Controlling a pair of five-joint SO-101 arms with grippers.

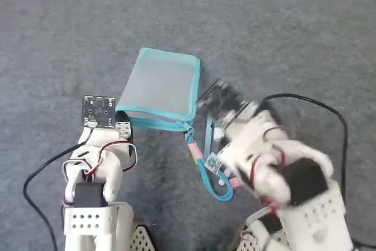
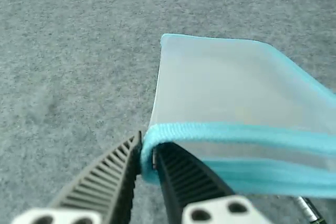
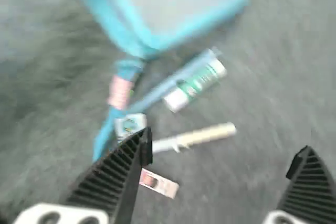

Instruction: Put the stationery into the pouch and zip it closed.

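Right gripper (image 3: 226, 148) hung spread wide over the pens (image 3: 197, 136), left gripper (image 2: 148, 153) pinching the pouch (image 2: 226, 87) rim. Loading step, I reckon; next needs a clean pen grab.

The pouch (image 1: 161, 89) lies on the table (image 1: 282, 39) ahead of both arms, its near left corner pinched in the left gripper (image 2: 147, 163), with the stationery (image 3: 197, 80) and seemingly a strap (image 1: 204, 177) just off its near right corner, beneath the right gripper (image 3: 226, 145).

The pouch (image 1: 164, 83) is frosted pale grey with turquoise edging. At its 5 o'clock trail a bright blue strap (image 1: 218, 195) and a pink tag (image 3: 121, 92). The tube (image 3: 195, 85) is white with green print. The table (image 1: 59, 39) covering is speckled grey.
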